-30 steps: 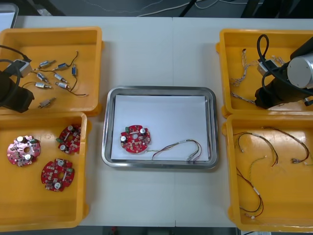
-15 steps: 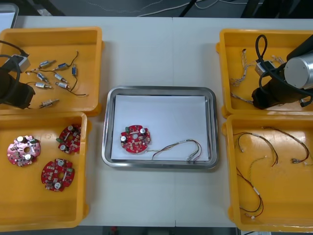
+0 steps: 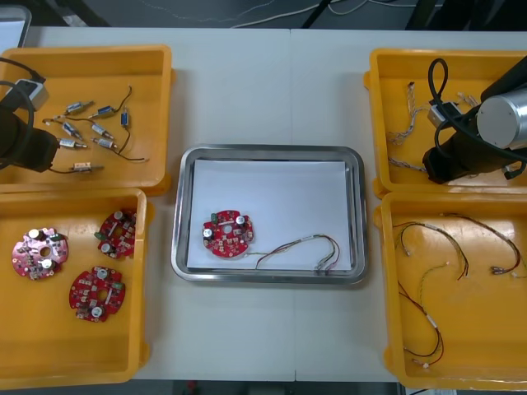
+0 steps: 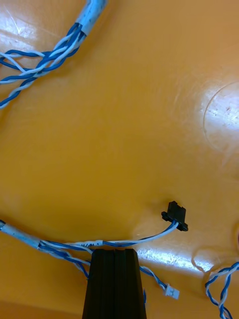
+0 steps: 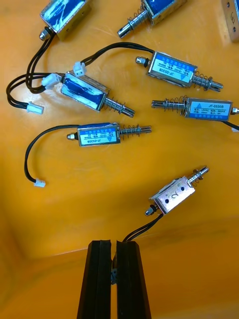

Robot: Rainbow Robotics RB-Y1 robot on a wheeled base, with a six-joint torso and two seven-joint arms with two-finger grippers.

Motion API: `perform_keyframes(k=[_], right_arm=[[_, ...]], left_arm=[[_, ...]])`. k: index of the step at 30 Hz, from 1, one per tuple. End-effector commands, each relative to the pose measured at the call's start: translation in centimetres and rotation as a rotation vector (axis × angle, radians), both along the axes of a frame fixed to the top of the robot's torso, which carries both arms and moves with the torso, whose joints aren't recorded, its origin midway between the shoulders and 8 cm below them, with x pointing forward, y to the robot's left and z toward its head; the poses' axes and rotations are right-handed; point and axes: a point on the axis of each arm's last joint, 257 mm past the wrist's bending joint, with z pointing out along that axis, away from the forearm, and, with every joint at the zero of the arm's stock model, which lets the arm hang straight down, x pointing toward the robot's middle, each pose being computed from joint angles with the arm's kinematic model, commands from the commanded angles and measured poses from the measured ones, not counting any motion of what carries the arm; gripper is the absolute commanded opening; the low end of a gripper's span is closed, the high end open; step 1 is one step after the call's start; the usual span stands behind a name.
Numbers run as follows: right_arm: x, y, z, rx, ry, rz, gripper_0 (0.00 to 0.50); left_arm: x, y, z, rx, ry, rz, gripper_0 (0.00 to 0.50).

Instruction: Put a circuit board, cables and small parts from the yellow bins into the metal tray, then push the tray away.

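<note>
As only wire is clamped, the black lead of a small silver metal part in the left gripper and a twisted blue-and-white cable in the right gripper, both should be lifted slowly from the far yellow plastic bins.

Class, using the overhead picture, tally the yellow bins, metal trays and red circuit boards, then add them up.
yellow bins: 4
metal trays: 2
red circuit boards: 4
Total: 10

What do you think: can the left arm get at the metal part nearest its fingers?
Probably yes: the left fingers, in the far left bin, seem shut on that part's black wire, with bare bin floor between. The right fingers seem shut on a cable in the far right bin.
</note>
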Motion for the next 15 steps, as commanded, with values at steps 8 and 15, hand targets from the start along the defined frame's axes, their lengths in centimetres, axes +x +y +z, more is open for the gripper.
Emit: perform_keyframes(k=[8,15], right_arm=[[1.5,-1.2,7.0,0.018,-0.054,-0.019,0.0],[1.6,-0.7,7.4,0.006,-0.051,0.021,0.5]], left_arm=[[2.8,1.5,5.3,-0.003,-0.16,0.112,0.034],[3.1,1.1,5.1,-0.002,-0.166,0.105,0.383]])
